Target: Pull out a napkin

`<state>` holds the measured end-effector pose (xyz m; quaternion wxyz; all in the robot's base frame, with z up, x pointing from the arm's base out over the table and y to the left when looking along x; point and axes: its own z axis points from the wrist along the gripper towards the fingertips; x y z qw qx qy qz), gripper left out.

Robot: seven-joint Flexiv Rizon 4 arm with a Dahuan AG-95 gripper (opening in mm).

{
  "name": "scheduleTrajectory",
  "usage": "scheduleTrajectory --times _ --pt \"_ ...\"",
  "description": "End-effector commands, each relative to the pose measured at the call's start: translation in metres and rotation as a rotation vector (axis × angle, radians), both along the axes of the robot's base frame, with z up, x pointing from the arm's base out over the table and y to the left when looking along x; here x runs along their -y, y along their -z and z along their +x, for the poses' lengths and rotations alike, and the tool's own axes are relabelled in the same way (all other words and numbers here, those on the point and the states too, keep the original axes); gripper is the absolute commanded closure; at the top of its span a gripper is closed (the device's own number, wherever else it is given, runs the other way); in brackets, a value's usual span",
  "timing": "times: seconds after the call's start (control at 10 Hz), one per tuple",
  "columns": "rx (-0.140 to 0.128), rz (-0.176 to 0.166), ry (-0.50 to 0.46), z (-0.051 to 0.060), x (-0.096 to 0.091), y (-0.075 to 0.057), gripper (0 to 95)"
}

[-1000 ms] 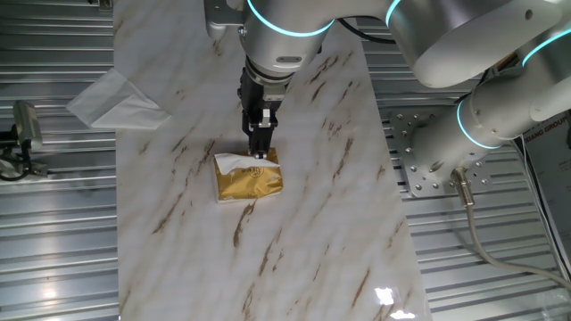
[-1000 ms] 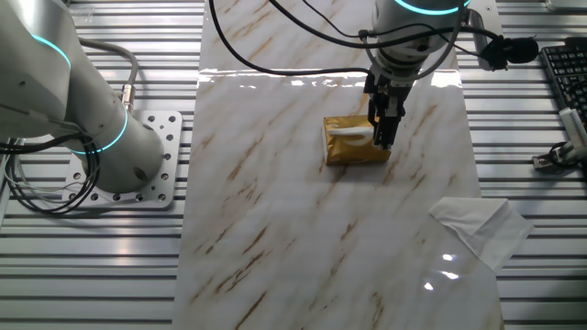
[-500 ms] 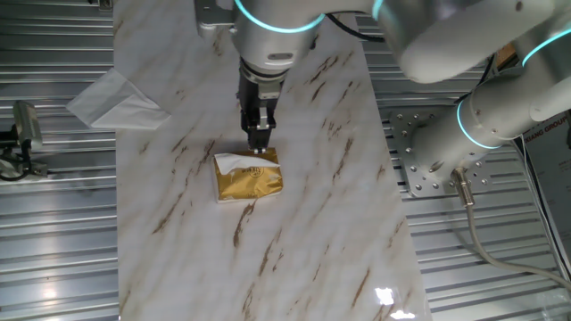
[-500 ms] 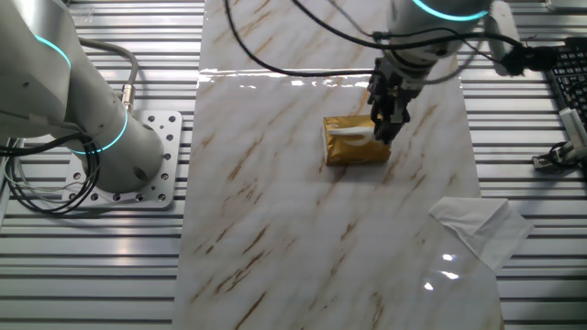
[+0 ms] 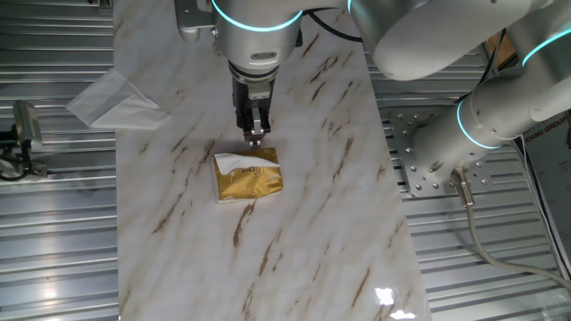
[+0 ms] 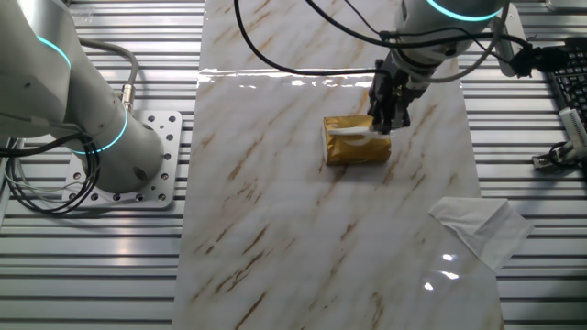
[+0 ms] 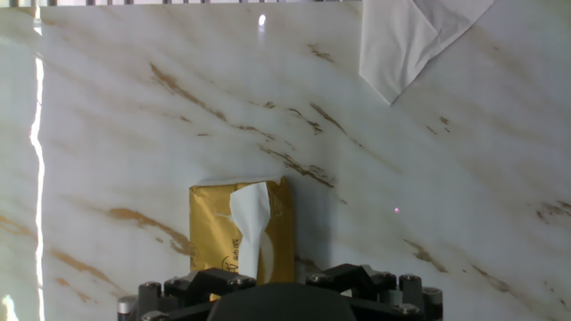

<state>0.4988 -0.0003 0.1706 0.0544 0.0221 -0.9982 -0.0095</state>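
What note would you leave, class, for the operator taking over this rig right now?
Gripper: above the far edge of the gold packet, holding nothing visible; whether it is open or shut cannot be told.
Napkin: white tuft sticking out of the packet's slot, not gripped.
Packet: flat on the marble table. A spread-out tissue lies at the table's edge.
Done: nothing pulled out.
Left: descend, pinch the tuft, pull the napkin free.

A marble-patterned tabletop with brown veins lies over a ribbed metal surface. A larger spread-out white tissue with a triangular flap rests at the tabletop's edge, well apart from the gold packet. A keyboard shows at one side.
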Motion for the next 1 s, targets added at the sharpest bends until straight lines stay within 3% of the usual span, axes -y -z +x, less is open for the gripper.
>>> scheduleTrajectory --times 0.1,1.0 --pt "-0.006 -0.002 0.0 0.0012 -0.0003 0.0006 95.0" --pt "-0.006 0.003 -0.015 0.0019 -0.0031 0.002 95.0"
